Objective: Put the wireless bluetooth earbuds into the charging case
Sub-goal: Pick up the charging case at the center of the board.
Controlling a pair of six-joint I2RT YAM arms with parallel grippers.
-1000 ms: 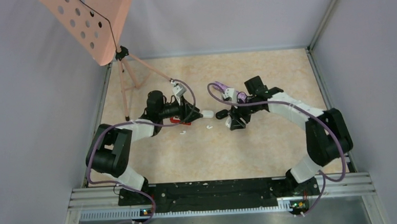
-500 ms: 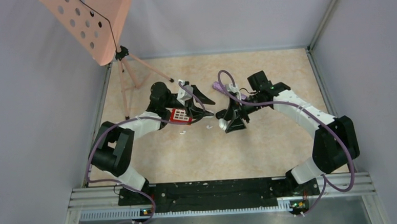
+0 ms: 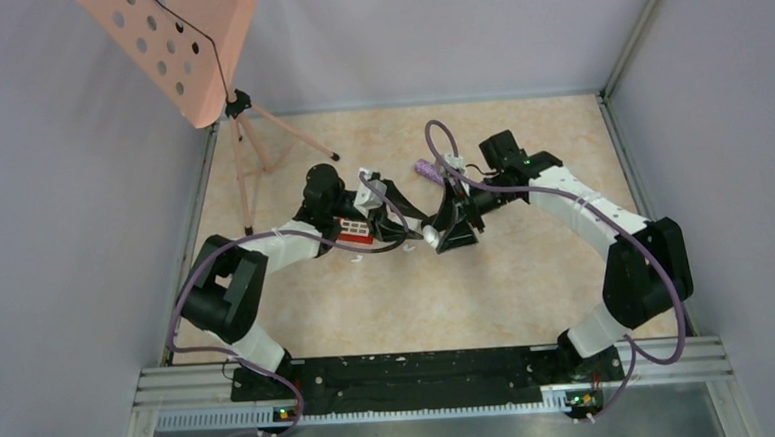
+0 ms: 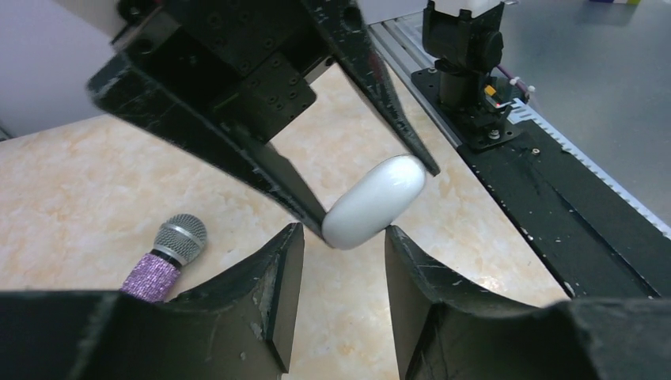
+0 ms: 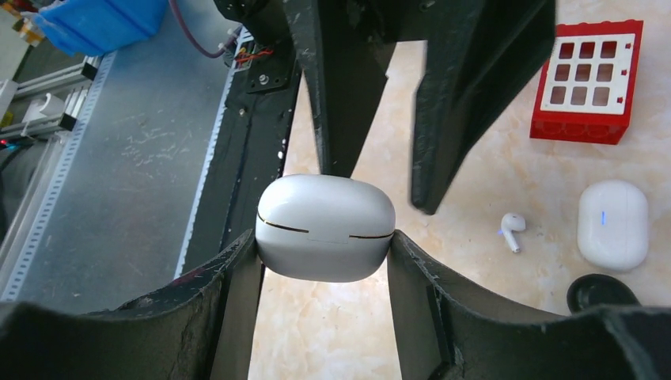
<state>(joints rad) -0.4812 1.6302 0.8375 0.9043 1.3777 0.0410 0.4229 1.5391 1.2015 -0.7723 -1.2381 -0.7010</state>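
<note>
My right gripper (image 5: 323,237) is shut on a closed white oval charging case (image 5: 324,228) and holds it above the table, near the middle in the top view (image 3: 431,237). My left gripper (image 4: 344,237) is open and faces it, its fingertips on either side of the case's near end (image 4: 372,202). Two white earbuds lie on the table, also seen in the top view (image 3: 358,258). A second white case (image 5: 612,224) lies beside one earbud. No earbud is in either gripper.
A red grid block (image 5: 589,83) lies under the left arm (image 3: 354,229). A purple microphone (image 4: 162,261) lies behind the grippers (image 3: 427,166). A small black object (image 5: 601,291) sits near the second case. A pink music stand (image 3: 179,49) on a tripod stands at the back left.
The right gripper has lifted the white case and swung left. The left gripper has risen higher and moved right until its open fingers meet the case.
</note>
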